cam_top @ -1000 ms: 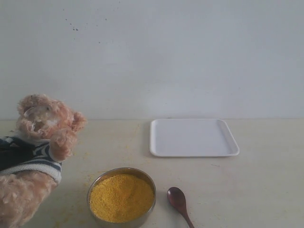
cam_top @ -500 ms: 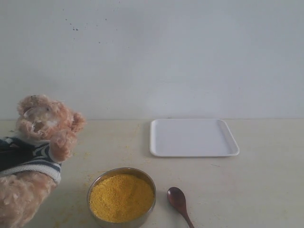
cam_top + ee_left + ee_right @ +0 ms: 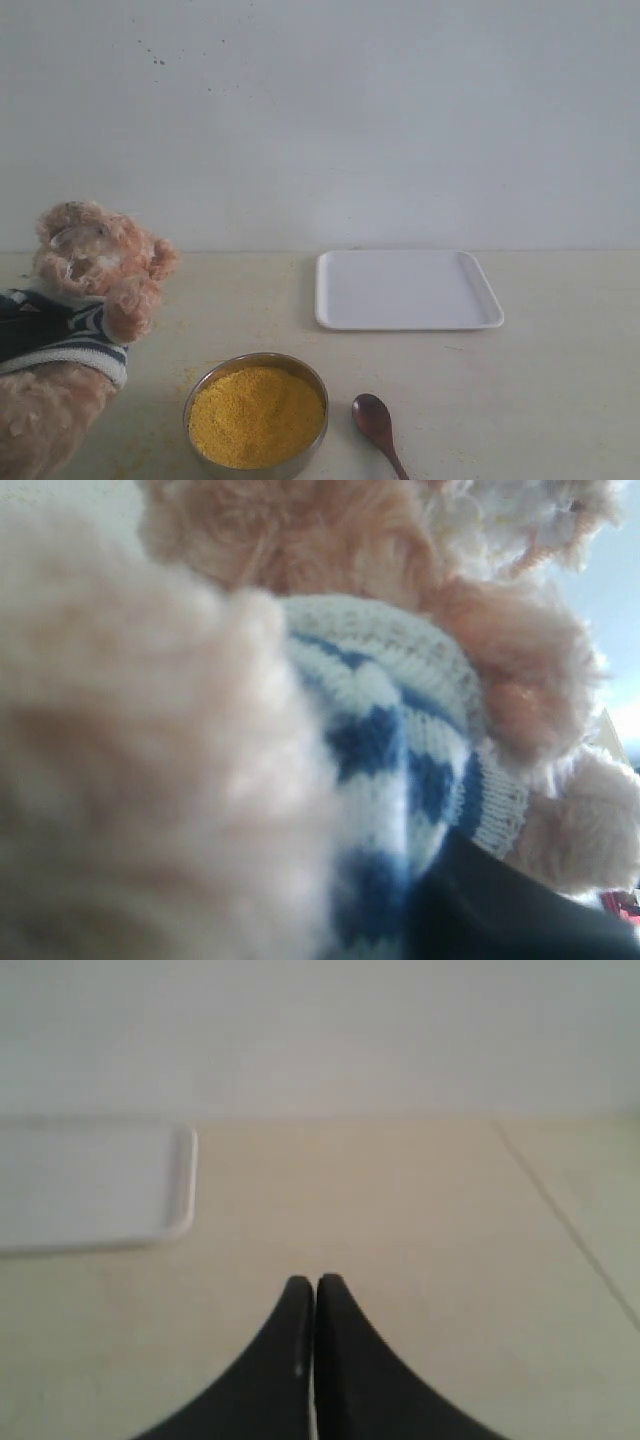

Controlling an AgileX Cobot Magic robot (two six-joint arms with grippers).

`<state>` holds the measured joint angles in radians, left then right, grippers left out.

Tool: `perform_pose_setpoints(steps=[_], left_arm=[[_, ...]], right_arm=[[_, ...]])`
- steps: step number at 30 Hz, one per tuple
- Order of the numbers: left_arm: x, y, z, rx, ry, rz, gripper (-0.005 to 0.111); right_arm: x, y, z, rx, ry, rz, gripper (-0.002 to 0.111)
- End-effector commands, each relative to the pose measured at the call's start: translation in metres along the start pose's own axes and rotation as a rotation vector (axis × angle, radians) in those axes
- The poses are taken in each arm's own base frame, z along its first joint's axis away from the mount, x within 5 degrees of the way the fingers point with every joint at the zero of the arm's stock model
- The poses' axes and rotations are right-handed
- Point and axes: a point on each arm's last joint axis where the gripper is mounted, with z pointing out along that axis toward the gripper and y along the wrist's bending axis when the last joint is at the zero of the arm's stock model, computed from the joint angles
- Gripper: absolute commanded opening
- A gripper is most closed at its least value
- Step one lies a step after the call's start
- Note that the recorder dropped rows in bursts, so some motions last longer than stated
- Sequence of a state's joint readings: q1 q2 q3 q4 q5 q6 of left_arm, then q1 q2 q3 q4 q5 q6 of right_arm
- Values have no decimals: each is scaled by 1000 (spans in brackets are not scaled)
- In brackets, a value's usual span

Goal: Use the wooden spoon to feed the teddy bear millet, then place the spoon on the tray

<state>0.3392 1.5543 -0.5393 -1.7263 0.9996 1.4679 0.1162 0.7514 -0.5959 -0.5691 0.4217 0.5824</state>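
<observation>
Closest in, my right gripper [image 3: 315,1288] is pinched fully closed with nothing in it, hovering over bare table [image 3: 560,390]. The left wrist camera is smothered by fur and striped shirt, but my left gripper is partly open and most likely grips the bear. The millet [image 3: 256,415] sits level in the metal bowl [image 3: 189,410], with the wooden spoon [image 3: 374,420] lying just right of it. Neither has moved in the last second. Only change: the teddy bear [image 3: 85,265] at far left has sagged slightly down. Farther back, the tray [image 3: 405,290] is bare and unmoved. My read: feeding hasn't begun and the spoon is unclaimed.
</observation>
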Motion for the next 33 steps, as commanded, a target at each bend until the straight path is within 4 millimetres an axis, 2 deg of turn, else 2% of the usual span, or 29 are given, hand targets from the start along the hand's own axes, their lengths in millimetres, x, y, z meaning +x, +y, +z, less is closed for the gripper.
perform_pose_setpoints(steps=[1,3,4,6,10,13,17,18,21,23,25,29,33], left_arm=[[-1,-3,-1,22,-16,2,4],[-1,-3,-1,22,-16,10,4],[-1,-3,-1,22,-16,10,4],[-1,-3,-1,22,-16,10,4],[-1,-3,-1,22,-16,10,4],[-1,-3,-1,22,-16,10,4],[-1,-3,-1,22,-16,12,4],[-1,-3,-1,22,-16,12,4],[-1,-3,-1,22,-16,12,4],[-1,-3,-1,15,-17,12,4],[-1,-3,-1,15,-17,12,4],[-1,-3,-1,15,-17,12,4],[-1,-3,-1,15,-17,17,4]], right_arm=[[27,19,27,-112,319,-110,0],[35,39,32,-285,386,-203,0],[39,59,32,-438,408,-250,0],[41,74,35,-537,369,-350,0],[31,76,41,-509,248,-340,0],[24,77,42,-491,197,-229,0],[30,81,41,-514,216,-201,2],[34,82,41,-518,218,-216,5],[56,89,49,-519,217,-245,29],[67,103,57,-534,209,-270,52],[72,116,62,-549,185,-270,64],[95,140,74,-579,262,-300,64],[109,145,89,-549,287,-322,64]])
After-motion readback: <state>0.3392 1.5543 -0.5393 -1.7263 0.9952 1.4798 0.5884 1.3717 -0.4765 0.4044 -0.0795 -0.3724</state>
